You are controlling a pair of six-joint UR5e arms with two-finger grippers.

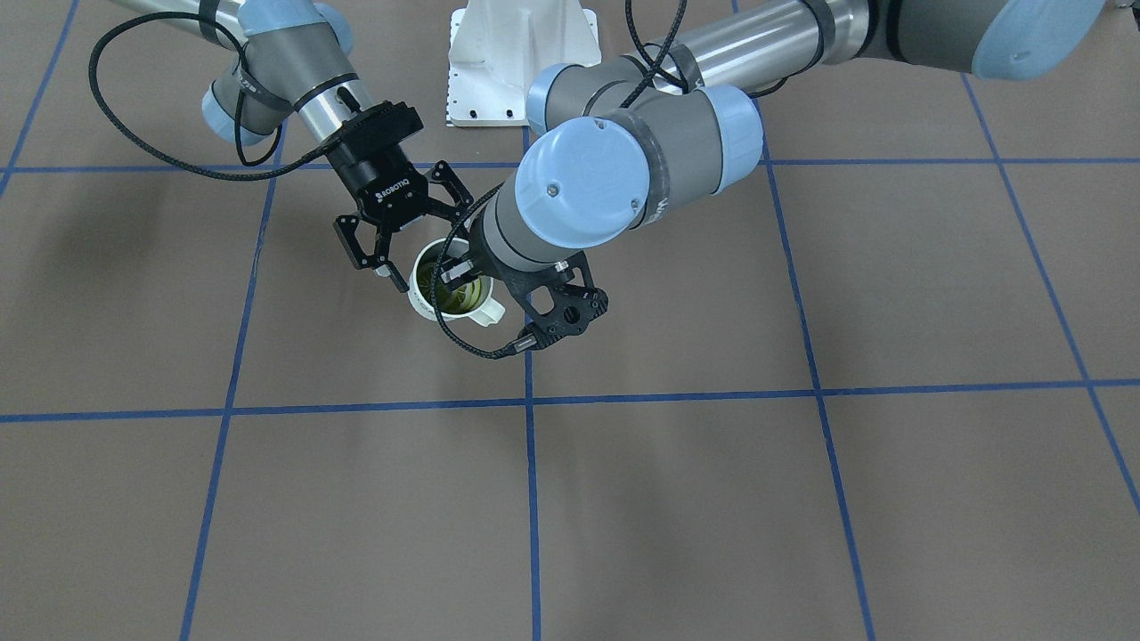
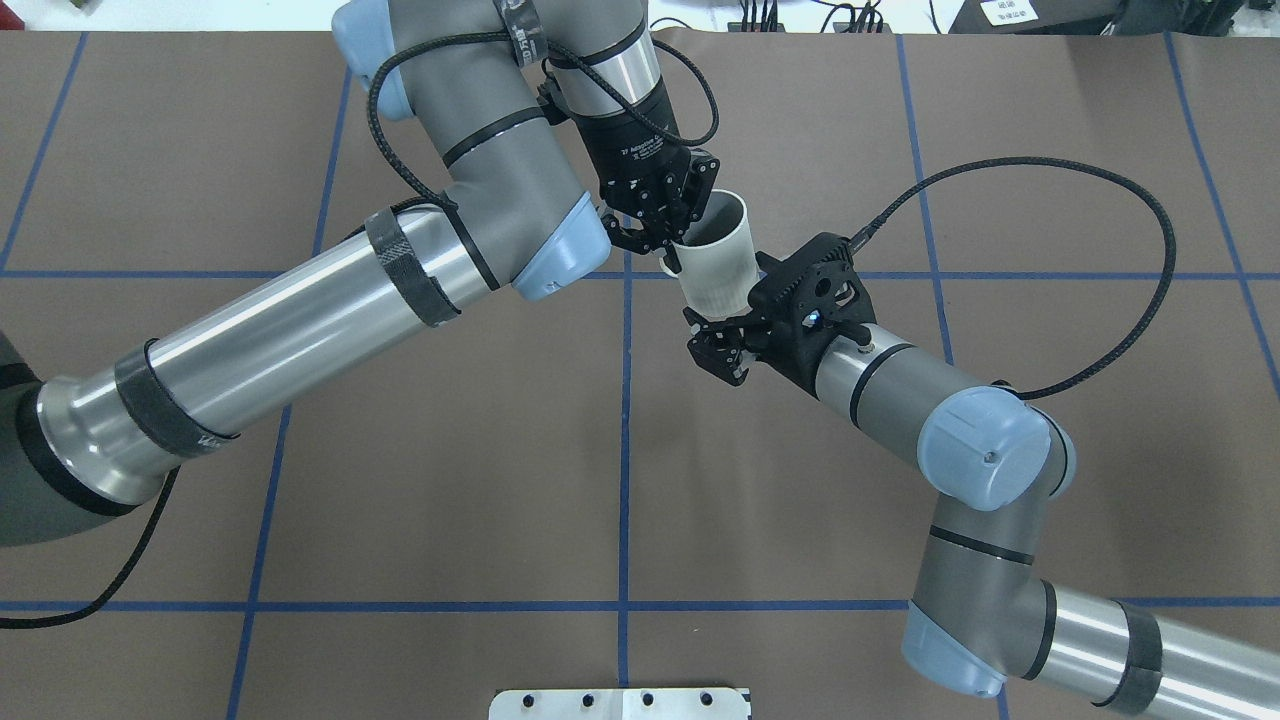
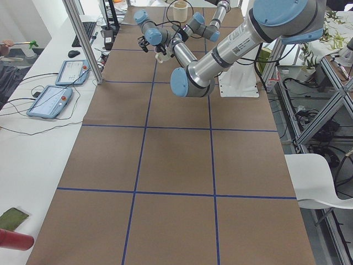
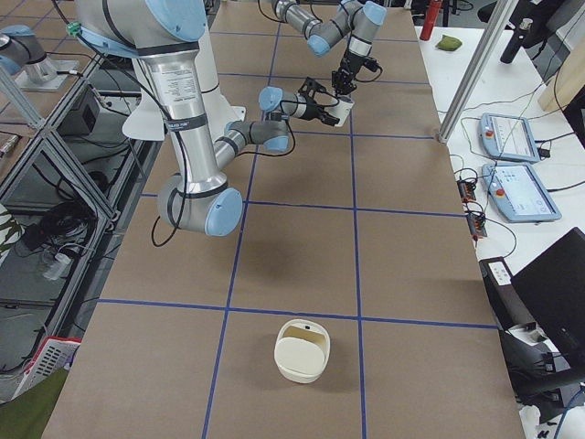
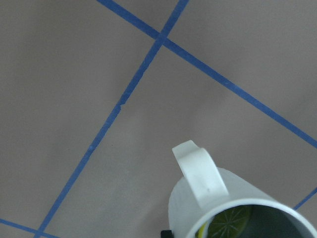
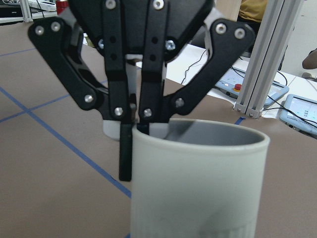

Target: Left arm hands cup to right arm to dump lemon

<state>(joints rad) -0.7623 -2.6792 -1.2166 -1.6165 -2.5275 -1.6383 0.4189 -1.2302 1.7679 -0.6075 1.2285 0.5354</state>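
Over the middle of the table (image 2: 420, 500), the left gripper (image 2: 668, 238) is pinching the rim of the cup (image 2: 722, 262) while the right gripper (image 2: 716, 346) is hovering wide open beside it.

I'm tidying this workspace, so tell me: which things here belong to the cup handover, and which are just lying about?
In the job: cup, lemon inside it, left hand pinching its rim, open right hand close by.
Lying about: cream basket, red cylinder, green cloth, two tablets.

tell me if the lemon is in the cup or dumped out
In: the front-facing and left wrist views both show the yellow-green lemon inside the cup, below its rim.
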